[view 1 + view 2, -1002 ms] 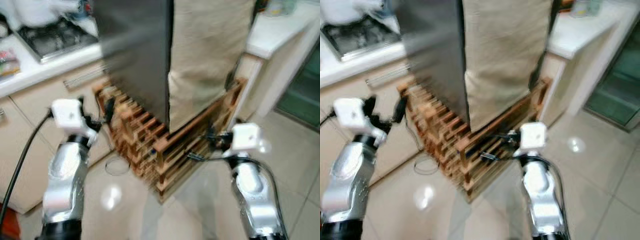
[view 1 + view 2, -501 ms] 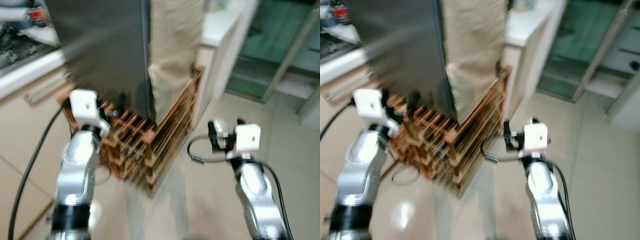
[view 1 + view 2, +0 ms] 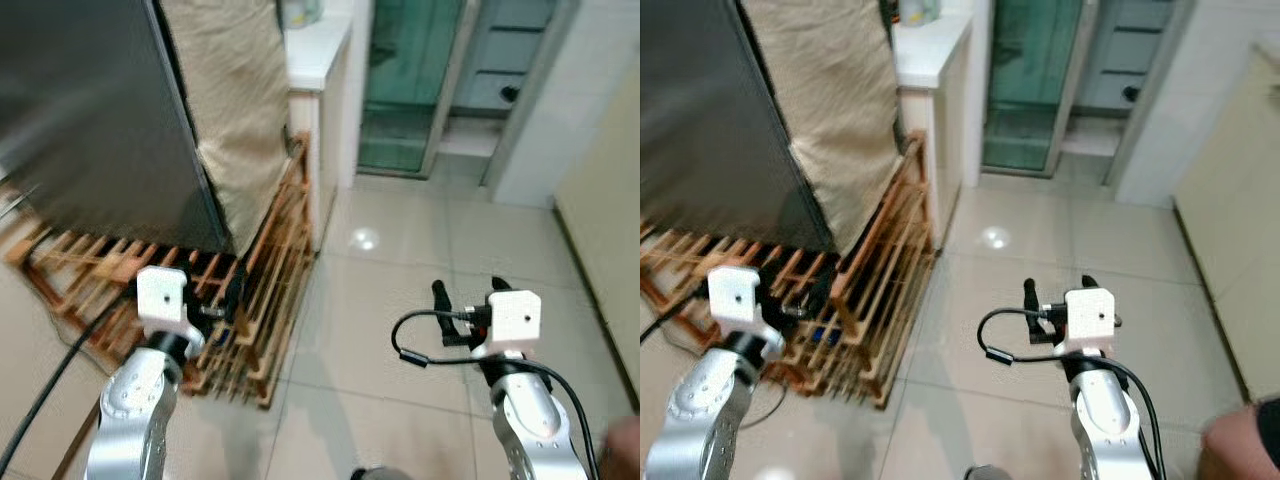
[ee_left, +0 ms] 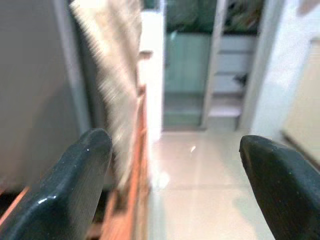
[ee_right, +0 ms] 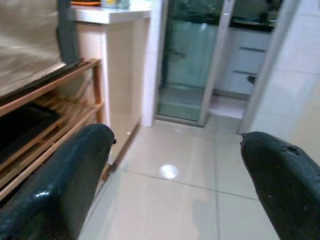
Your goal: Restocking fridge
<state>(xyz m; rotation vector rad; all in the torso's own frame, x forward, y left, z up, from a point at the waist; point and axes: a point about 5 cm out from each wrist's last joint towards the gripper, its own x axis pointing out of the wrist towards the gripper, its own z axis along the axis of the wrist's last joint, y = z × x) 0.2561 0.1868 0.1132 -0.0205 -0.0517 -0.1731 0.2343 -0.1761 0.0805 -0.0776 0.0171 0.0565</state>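
The dark grey fridge [image 3: 90,110] stands at the left with a beige cloth [image 3: 235,100] hanging down its side. It rests on a low wooden slatted rack [image 3: 270,270]. My left gripper [image 4: 175,165] is held up close beside the rack, open, with nothing between its fingers [image 4: 80,185]. My right gripper [image 3: 467,288] hovers over the tiled floor to the right of the rack. It is open and empty too, and its wrist view looks toward the glass door.
A white counter [image 3: 315,50] adjoins the fridge. Beyond it is a green glass door [image 3: 405,80]. A pale wall [image 3: 610,200] runs along the right. Glossy floor tiles [image 3: 400,240] stretch ahead. A person's hand [image 3: 1240,440] shows at the bottom right corner.
The camera has swung to the right: fridge and rack slid to the left of the picture, and the glass door and open floor came into view. Both grippers stay open.
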